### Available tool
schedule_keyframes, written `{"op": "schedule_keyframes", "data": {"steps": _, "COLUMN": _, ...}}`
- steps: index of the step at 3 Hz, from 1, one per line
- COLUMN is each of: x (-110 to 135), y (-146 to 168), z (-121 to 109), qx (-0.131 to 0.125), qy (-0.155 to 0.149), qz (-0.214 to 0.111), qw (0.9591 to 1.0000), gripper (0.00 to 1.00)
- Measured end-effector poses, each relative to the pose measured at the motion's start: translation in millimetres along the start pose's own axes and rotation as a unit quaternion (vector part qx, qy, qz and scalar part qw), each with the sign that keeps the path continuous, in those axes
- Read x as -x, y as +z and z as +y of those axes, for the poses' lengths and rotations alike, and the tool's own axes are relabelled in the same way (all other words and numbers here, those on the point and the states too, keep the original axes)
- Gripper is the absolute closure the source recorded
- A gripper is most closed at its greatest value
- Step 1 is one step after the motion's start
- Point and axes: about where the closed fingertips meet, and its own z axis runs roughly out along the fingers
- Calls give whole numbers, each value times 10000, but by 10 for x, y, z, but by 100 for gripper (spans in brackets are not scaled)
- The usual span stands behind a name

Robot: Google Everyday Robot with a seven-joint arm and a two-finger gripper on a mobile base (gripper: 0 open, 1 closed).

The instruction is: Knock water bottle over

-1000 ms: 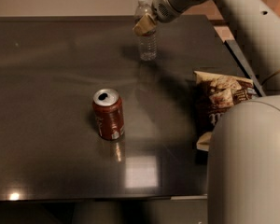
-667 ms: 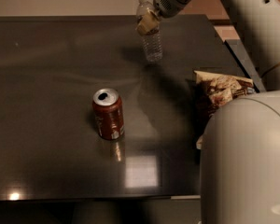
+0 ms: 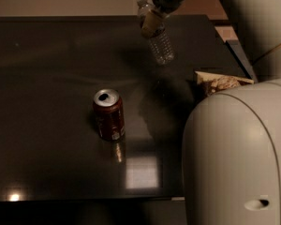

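The water bottle (image 3: 162, 48) is a clear ribbed bottle with a white cap, at the far middle of the dark table (image 3: 47, 69). It leans at a slant, with its cap up to the left and its base down to the right. My gripper (image 3: 151, 24) reaches down from the top edge of the camera view and holds the bottle's upper part, covering its label area. A red-brown soda can (image 3: 108, 115) stands upright nearer the front, well apart from the bottle.
A crumpled snack bag (image 3: 218, 82) lies at the table's right edge, just right of the bottle. My pale arm housing (image 3: 239, 153) fills the lower right and hides that corner. A light glare patch lies on the table in front of the can.
The bottle stood upright a second ago and now leans, its base shifted to the right. My gripper has moved slightly right holding it. The can and bag have not moved.
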Motion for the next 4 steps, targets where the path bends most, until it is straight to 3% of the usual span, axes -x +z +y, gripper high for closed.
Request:
{"op": "schedule_keyframes", "data": {"steps": 1, "x": -57, "y": 187, "z": 306, "qx": 366, "qy": -898, "qz": 1016, "qw": 9901, "gripper": 100}}
{"op": "schedule_keyframes", "data": {"steps": 2, "x": -86, "y": 346, "z": 404, "qx": 515, "qy": -1251, "qz": 1353, "qw": 9815, "gripper": 100}}
{"op": "schedule_keyframes", "data": {"steps": 3, "x": -163, "y": 555, "z": 522, "qx": 692, "qy": -1679, "qz": 1770, "qw": 9673, "gripper": 100}}
{"op": "schedule_keyframes", "data": {"steps": 4, "x": -239, "y": 689, "z": 591, "qx": 819, "qy": -1981, "qz": 2053, "qw": 9549, "gripper": 82}}
